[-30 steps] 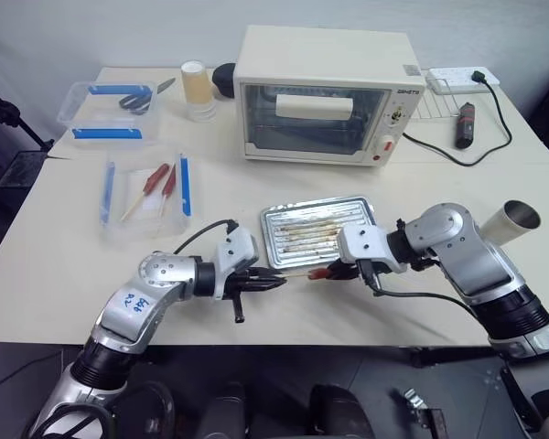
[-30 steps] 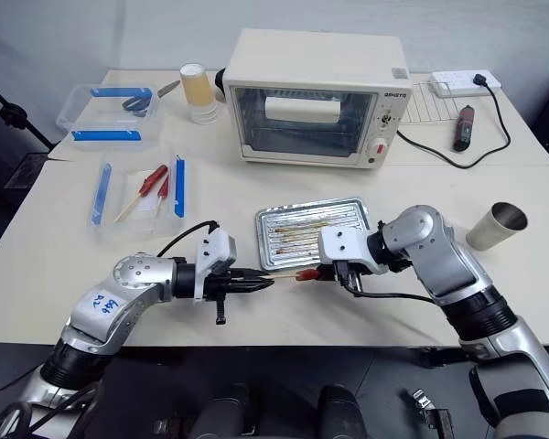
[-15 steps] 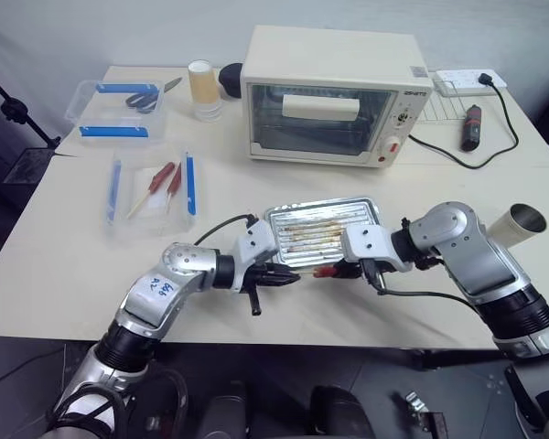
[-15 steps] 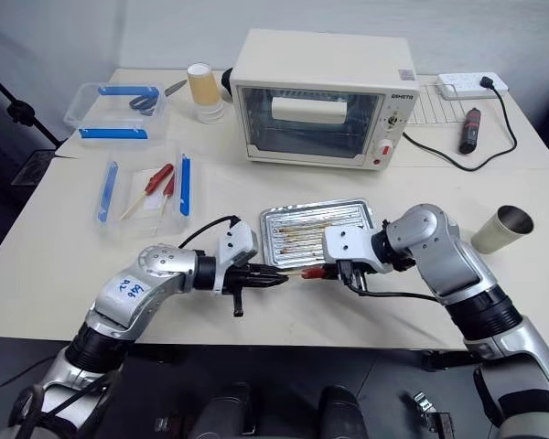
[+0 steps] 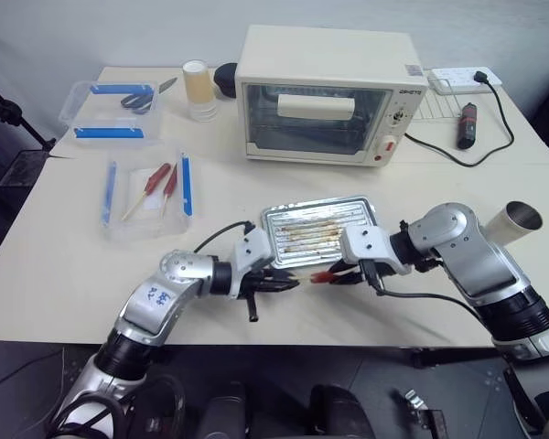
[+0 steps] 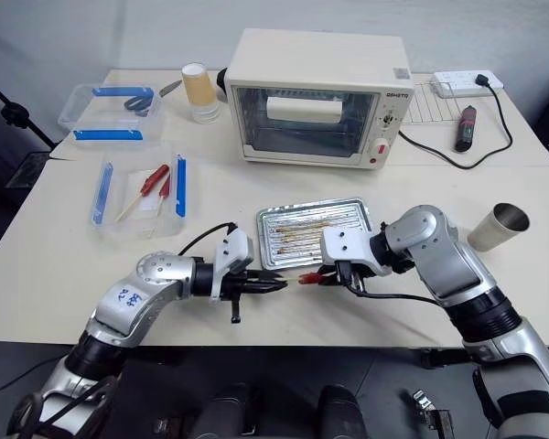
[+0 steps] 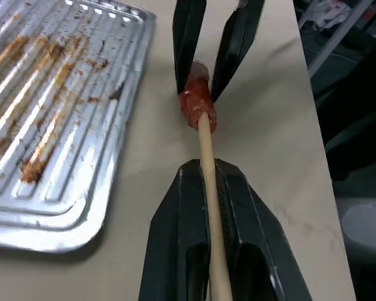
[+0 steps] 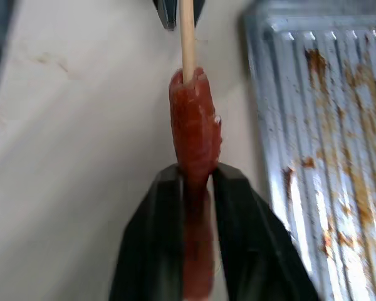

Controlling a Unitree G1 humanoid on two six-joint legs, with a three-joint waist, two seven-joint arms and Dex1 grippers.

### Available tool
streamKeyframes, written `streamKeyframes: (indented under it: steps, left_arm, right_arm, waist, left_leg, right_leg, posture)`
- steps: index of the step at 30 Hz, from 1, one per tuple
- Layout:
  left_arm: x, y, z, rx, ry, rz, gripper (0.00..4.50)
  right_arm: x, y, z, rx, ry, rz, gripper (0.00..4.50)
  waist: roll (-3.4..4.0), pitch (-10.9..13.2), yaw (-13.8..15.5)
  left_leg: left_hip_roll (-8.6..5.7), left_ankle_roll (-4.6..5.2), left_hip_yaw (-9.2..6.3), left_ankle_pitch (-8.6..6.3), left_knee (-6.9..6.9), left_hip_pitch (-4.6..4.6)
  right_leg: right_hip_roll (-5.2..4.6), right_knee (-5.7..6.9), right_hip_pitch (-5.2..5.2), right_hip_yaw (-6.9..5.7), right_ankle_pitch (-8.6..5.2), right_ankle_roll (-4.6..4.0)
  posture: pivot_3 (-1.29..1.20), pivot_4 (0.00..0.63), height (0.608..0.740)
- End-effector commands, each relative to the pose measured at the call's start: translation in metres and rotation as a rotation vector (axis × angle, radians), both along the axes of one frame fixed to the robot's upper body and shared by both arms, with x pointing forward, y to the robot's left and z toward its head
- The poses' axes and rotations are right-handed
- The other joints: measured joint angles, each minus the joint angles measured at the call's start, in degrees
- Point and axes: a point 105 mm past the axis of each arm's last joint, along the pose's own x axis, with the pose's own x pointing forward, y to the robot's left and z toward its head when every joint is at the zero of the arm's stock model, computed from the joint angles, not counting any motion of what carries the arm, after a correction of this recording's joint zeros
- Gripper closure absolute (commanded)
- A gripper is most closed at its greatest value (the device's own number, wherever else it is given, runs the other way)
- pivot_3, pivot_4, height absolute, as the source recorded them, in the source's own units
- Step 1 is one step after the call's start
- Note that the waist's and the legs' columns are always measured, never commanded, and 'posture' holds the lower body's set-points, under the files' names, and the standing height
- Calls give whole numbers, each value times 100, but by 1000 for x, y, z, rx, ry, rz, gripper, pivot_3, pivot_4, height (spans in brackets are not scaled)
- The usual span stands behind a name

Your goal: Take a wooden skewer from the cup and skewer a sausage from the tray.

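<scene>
Right tool (image 8: 197, 182) still closed around sausage (image 8: 194, 122), left tool (image 7: 210, 182) pinching skewer (image 7: 207, 144) (cream table (image 5: 64, 265)).

Sitting out: one oven (image 5: 328, 94), one tray (image 5: 318, 230), one steel cup (image 5: 511, 222), two plastic boxes (image 5: 115, 108) (image 5: 148, 189), one skewered sausage (image 5: 322, 273), two stick sausages (image 5: 161, 184), one power strip (image 5: 463, 80).

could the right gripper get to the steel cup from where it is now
Probably yes. The steel cup stands on bare table beside the right arm with nothing between them, but the right gripper has its fingers around the sausage on the wooden skewer, so it must let go first.
</scene>
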Motion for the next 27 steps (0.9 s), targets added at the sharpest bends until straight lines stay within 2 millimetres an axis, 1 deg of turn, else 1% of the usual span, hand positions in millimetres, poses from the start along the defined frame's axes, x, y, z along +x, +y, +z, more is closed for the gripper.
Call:
streamKeyframes:
  steps: [1,3,4,5,6,7,8,9,10,11,12,13,16,17,18,20,22,25,27]
  left_arm:
    - [-4,26,14,-24,-46,47,4500]
    - [-11,37,21,-48,-72,42,4500]
    - [-18,47,29,-89,-92,43,4500]
    - [-24,56,35,-123,-114,54,4500]
    - [-29,65,40,-156,-134,78,4500]
    - [-32,73,45,-192,-156,115,4500]
    - [-32,81,51,-238,-195,178,4500]
    - [-32,88,57,-281,-238,234,4500]
    - [-32,93,64,-317,-274,281,4500]
    - [-31,100,72,-377,-305,351,4500]
    - [-28,109,83,-453,-344,450,4500]
    - [-26,122,92,-527,-379,561,4500]
    - [-21,148,107,-637,-461,809,4500]
    - [-15,163,111,-685,-494,945,4500]
    - [-12,174,112,-720,-511,1042,4500]
    - [-3,188,109,-753,-505,1195,4500]
    - [12,196,98,-741,-459,1321,4500]
    - [28,197,92,-726,-430,1391,4500]
    - [38,196,86,-687,-404,1414,4500]
  right_arm:
    - [-1,-19,18,26,-49,-15,2308]
    - [-5,-25,25,69,-41,-7,1703]
    - [-6,-27,34,155,-62,-2,1582]
    - [-8,-29,43,258,-71,3,1197]
    - [-12,-30,52,367,-77,17,1063]
    - [-16,-33,60,471,-73,17,777]
    - [-17,-35,69,585,-103,-1,508]
    - [-16,-37,76,679,-147,-26,146]
    - [-16,-40,80,747,-163,-54,12]
    - [-17,-45,81,798,-147,-93,12]
    - [-23,-48,82,841,-145,-86,12]
    - [-28,-53,77,851,-136,-91,12]
    - [-34,-59,73,894,-177,-125,12]
    - [-37,-57,71,910,-207,-124,12]
    - [-40,-55,70,920,-227,-122,12]
    - [-42,-51,69,942,-283,-110,12]
    - [-40,-48,73,984,-339,-128,12]
    - [-37,-47,79,1034,-406,-150,12]
    - [-38,-44,78,1029,-416,-132,12]
  waist:
    - [0,0,5]
    - [0,0,21]
    - [0,0,39]
    - [0,0,47]
    - [-5,2,33]
    - [-6,2,23]
    - [-6,3,17]
    - [-6,3,18]
    - [-6,2,22]
    - [-6,2,24]
    - [-6,2,43]
    - [-7,2,69]
    - [-11,0,73]
    - [-11,-1,65]
    - [-12,-1,63]
    - [-12,-1,53]
    - [-12,-1,49]
    - [-12,-1,48]
    - [-12,-1,50]
  left_leg:
    - [-2,0,1,0,0,0]
    - [-2,0,0,0,1,0]
    - [-2,0,1,0,1,0]
    - [-5,1,-1,0,2,0]
    - [-5,1,-1,0,3,0]
    - [-2,1,-1,0,2,0]
    - [2,0,-11,-1,-5,0]
    - [2,0,-16,-1,-10,1]
    - [3,0,-16,-1,-9,1]
    - [3,0,-17,-1,-4,1]
    - [3,0,-17,0,1,3]
    - [2,3,-21,1,4,4]
    - [4,7,-31,2,5,6]
    - [-5,7,-31,2,4,10]
    - [-9,7,-31,2,1,15]
    - [-8,6,-30,2,-1,23]
    - [-8,6,-27,2,-5,33]
    - [-8,5,-18,2,-13,47]
    - [-7,5,-17,1,-14,47]
  right_leg:
    - [-1,0,0,1,0,0]
    - [-2,-2,1,2,0,0]
    - [-2,-3,1,2,0,0]
    - [-5,-4,4,1,0,0]
    - [-5,-4,5,1,0,0]
    - [-4,-5,5,2,0,0]
    - [-4,-9,4,1,0,0]
    - [-4,-9,4,0,0,0]
    - [-3,-9,4,-5,0,0]
    - [-3,-7,6,-6,0,0]
    - [-4,-3,8,-2,0,0]
    - [-9,0,13,-1,1,1]
    - [-18,-2,22,-3,3,4]
    - [-17,-2,22,2,3,6]
    - [-15,-2,24,3,4,6]
    - [-10,1,27,3,4,6]
    - [-10,3,28,14,4,6]
    - [-8,3,33,23,3,6]
    - [-6,2,31,25,3,6]
  posture:
    - [0,150,740]
    - [0,150,740]
    - [0,150,740]
    - [0,150,740]
    - [0,150,740]
    - [0,150,740]
    - [0,150,740]
    - [0,150,740]
    - [0,150,740]
    - [0,150,740]
    - [0,150,740]
    - [0,150,740]
    - [0,150,740]
    - [0,150,740]
    - [0,150,740]
    - [0,150,740]
    - [0,150,740]
    - [0,150,740]
    - [0,150,740]
